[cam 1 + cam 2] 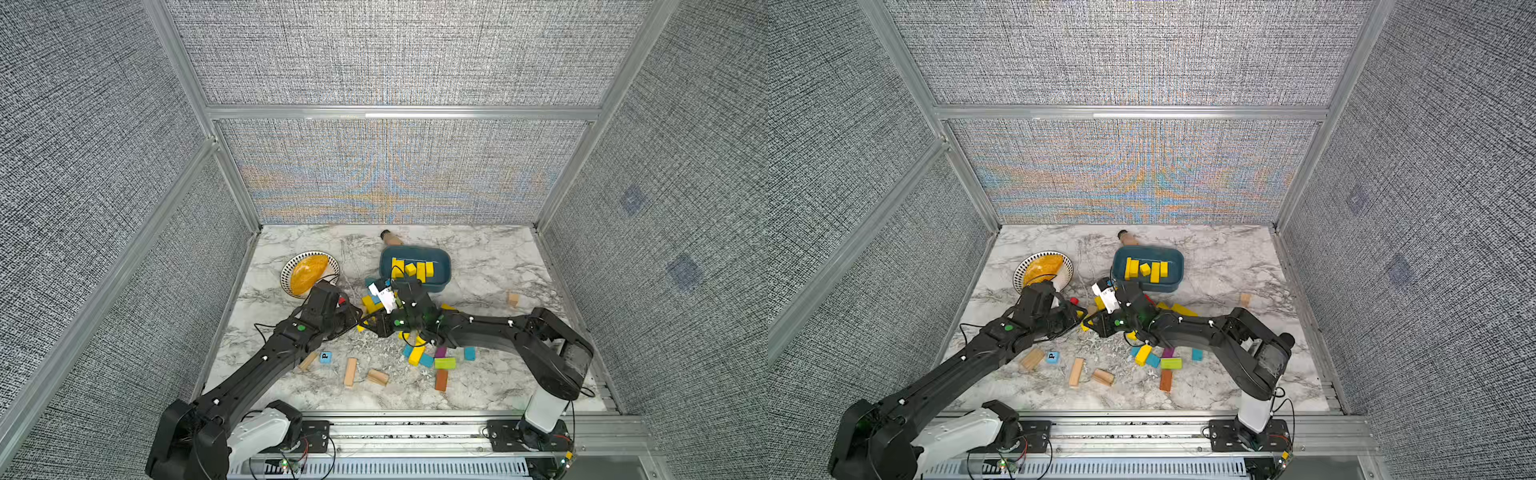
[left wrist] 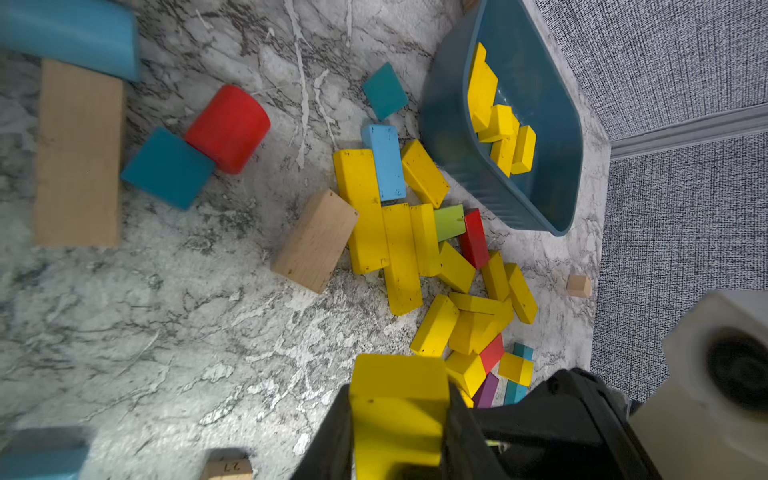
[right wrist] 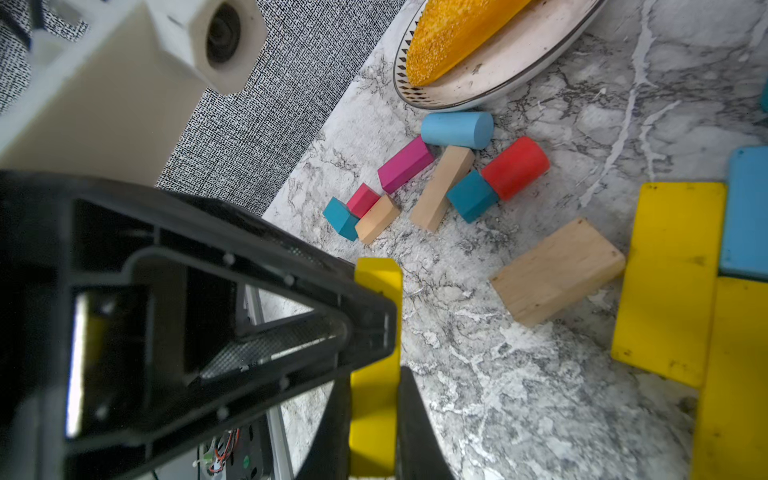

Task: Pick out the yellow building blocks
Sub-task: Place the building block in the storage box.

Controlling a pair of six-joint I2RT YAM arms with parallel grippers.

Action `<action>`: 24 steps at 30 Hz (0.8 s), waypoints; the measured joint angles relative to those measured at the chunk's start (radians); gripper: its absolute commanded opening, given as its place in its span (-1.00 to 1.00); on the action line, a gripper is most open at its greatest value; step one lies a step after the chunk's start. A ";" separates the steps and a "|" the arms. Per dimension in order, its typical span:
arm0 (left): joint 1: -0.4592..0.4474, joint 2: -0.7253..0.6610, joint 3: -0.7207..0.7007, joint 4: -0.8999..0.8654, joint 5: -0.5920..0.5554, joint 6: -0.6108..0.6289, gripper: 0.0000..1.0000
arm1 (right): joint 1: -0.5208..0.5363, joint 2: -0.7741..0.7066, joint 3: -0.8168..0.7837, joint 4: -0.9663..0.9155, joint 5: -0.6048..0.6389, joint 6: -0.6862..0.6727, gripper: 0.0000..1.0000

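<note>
My two grippers meet at the middle of the table, left gripper [image 1: 356, 319] and right gripper [image 1: 376, 327]. Each is shut on a yellow building block. In the left wrist view the block [image 2: 399, 374] fills the left gripper [image 2: 399, 392]. In the right wrist view a yellow bar [image 3: 378, 274] sits in the right gripper [image 3: 376, 395], and a black finger [image 3: 365, 328] of the left gripper crosses it. It looks like one shared bar. Several yellow blocks [image 1: 411, 268] lie in the blue bin [image 1: 441, 257]. More yellow blocks [image 2: 365, 208] lie heaped beside the bin [image 2: 449, 124].
A plate [image 1: 330, 264] holding an orange object stands at back left. Pale wood blocks [image 1: 350, 372], a lime-green block [image 1: 444, 363], teal, purple and brown blocks lie toward the front. A small wood cube [image 1: 513, 299] sits right; a bottle [image 1: 390, 237] lies behind the bin.
</note>
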 measured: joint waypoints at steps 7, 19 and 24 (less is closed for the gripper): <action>0.000 0.002 0.013 0.002 0.002 -0.002 0.45 | -0.010 -0.015 -0.012 0.007 -0.001 0.006 -0.92; 0.000 -0.043 0.123 -0.077 -0.189 0.057 0.58 | -0.240 -0.147 -0.029 -0.143 0.108 -0.060 -0.95; 0.000 -0.051 0.112 -0.105 -0.251 0.076 0.57 | -0.378 -0.132 0.042 -0.285 0.273 -0.129 -0.95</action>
